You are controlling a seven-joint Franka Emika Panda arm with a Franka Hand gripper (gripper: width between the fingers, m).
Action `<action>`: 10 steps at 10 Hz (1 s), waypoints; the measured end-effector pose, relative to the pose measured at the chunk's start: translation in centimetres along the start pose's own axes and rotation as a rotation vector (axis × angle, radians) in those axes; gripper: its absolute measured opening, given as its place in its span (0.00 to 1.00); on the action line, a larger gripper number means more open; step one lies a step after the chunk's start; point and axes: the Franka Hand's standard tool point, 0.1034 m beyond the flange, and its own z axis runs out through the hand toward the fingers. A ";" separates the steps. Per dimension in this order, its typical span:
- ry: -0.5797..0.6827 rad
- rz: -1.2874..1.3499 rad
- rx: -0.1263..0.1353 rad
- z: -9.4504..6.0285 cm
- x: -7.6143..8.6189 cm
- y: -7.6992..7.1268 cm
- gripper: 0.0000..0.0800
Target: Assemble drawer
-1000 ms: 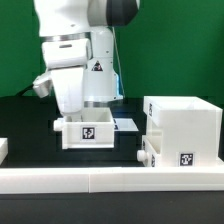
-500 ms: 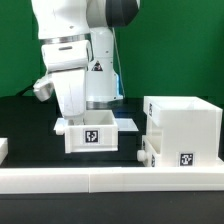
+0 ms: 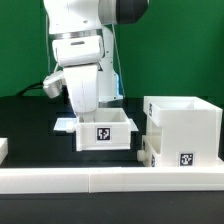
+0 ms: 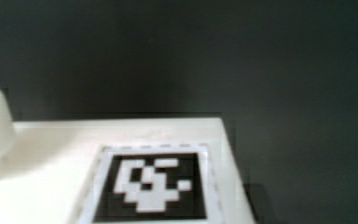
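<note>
A small open white drawer box (image 3: 104,132) with a black-and-white tag on its front is held above the black table. My gripper (image 3: 85,108) reaches down onto its wall at the exterior view's left, and the fingertips are hidden by the box. The larger white drawer housing (image 3: 183,128), also tagged, stands just to the exterior view's right of the box, with a narrow gap between them. The wrist view shows a white panel with a tag (image 4: 153,182) close up against the dark table, and no fingers show there.
A long white rail (image 3: 110,180) runs along the table's front edge. A small white part (image 3: 3,148) lies at the exterior view's far left. A small white knob-like piece (image 3: 143,156) sits at the housing's lower left. The robot's base stands behind the box.
The arm and the small drawer box have moved together toward the exterior view's right, closing most of the gap to the housing.
</note>
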 end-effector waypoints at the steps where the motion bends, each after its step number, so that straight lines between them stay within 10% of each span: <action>1: -0.002 0.001 -0.002 0.0 0.5 0.7 0.05; 10: -0.004 -0.057 0.015 0.3 1.4 0.8 0.05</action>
